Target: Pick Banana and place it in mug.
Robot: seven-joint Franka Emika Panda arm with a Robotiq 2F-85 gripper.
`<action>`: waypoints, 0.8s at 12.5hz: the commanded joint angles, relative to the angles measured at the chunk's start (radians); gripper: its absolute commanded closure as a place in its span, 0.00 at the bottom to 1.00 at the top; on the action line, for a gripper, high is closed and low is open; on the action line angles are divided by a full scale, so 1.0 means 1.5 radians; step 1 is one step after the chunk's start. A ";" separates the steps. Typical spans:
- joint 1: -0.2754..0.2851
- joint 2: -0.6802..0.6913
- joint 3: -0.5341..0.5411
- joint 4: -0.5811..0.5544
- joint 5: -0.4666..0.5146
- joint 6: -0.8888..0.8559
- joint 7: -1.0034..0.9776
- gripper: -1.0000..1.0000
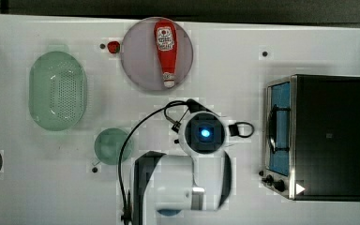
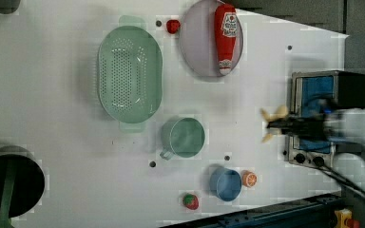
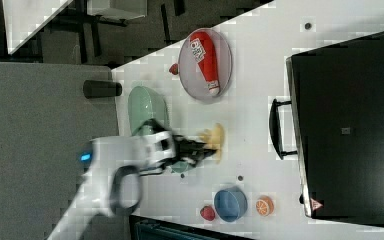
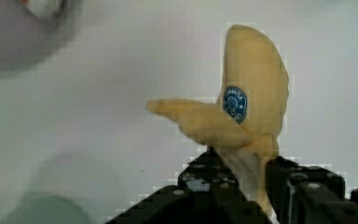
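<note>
— What step are you in right now?

— I am holding the banana (image 4: 254, 107) in my gripper (image 4: 242, 179), jaws narrowed on its lower end, so the pick looks done and the carry is what I am working on. In the left view it is hanging above the bench (image 2: 52, 95), just beside the toaster oven (image 2: 321, 95).

— And next?

— I am judging that I need to bring it over the mug (image 2: 184, 137), which is sitting well apart towards the left view's left, then lower it tip first.

— How is it handling?

— It is a smooth, pale yellow toy, partly peeled with flaps splaying out and a blue sticker. The mug is round, glossy green plastic with a small handle, and those flaps are still clear of its rim.
</note>
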 commanded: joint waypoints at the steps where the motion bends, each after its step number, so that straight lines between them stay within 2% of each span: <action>1: 0.005 -0.091 0.017 0.047 0.004 -0.087 -0.008 0.72; 5: 0.026 -0.158 0.092 0.061 0.008 -0.118 0.070 0.72; 10: 0.051 -0.138 0.231 0.062 0.014 -0.135 0.328 0.72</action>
